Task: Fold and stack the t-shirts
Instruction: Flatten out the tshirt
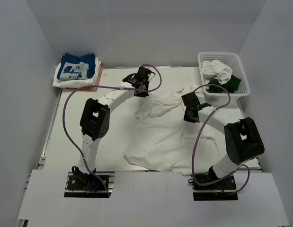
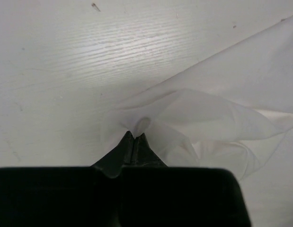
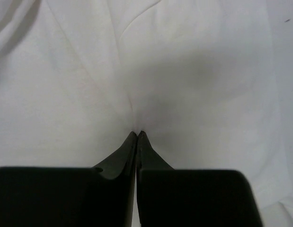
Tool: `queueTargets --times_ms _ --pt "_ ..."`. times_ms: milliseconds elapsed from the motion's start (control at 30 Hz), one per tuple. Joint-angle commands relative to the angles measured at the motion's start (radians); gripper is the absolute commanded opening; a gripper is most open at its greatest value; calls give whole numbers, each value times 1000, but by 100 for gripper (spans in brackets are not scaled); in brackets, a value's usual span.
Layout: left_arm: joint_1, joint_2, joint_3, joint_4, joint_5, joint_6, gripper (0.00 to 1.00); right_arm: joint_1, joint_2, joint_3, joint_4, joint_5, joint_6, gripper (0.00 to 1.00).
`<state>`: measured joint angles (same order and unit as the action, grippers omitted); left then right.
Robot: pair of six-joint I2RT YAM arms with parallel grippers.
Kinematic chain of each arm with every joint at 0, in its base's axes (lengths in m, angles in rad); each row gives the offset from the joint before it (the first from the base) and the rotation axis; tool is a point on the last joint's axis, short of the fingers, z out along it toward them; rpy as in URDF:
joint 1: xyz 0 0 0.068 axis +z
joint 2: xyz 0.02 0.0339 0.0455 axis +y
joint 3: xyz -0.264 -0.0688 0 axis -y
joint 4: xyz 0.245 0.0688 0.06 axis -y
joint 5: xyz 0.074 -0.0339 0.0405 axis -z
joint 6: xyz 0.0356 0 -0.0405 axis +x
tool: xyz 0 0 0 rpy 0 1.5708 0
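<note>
- White t-shirt (image 1: 155, 137): stretches under both arms are hidden. In the right wrist view it fills most of the frame and its edge shows at the right, but which part shows cannot be told.
- Left gripper (image 2: 136, 136): tips pressed on a pinch of the shirt, and the cloth between them is hidden.
- Right gripper (image 3: 137, 133): tips together at a crease, the pinched fold hidden.
- Folded stack (image 1: 77, 72): lower layers covered by the blue shirt (image 1: 77, 64), count unclear.
- Basket (image 1: 221, 54): bunched white and dark cloth, garment kinds too small to tell.
</note>
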<state>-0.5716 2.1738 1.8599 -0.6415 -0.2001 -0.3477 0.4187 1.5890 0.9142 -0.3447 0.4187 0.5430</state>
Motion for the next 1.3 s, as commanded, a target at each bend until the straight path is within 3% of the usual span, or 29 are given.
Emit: queueTargets --times_ms 0,200,367,500,633,933,1100,1233,1267 --pt "-4 -158 -5 29 -113 15 0 -9 -72 77 -16 114 11 0" --pt "-4 -458 -200 196 -208 24 0 -8 -316 130 -16 160 -89 0" --pt "-4 -817 -368 304 -228 24 0 -6 -556 146 58 25 -256 0" --pt "-4 -1044 -407 353 -275 24 0 -8 -766 182 116 -73 -371 0" --pt "-4 -1216 -383 353 -295 13 0 -9 -833 319 81 -133 -432 0" --pt "16 -1338 -298 238 -240 -13 0 -9 -759 615 -16 -225 -505 0" --pt "16 -1266 -379 194 -344 -57 0 -9 -601 623 10 -225 -517 0" --pt "25 -1139 -510 145 -432 -141 0 -11 -410 598 67 -251 -518 0" --pt "26 -1056 -531 96 -432 -202 0 -17 -297 589 75 -258 -525 0"
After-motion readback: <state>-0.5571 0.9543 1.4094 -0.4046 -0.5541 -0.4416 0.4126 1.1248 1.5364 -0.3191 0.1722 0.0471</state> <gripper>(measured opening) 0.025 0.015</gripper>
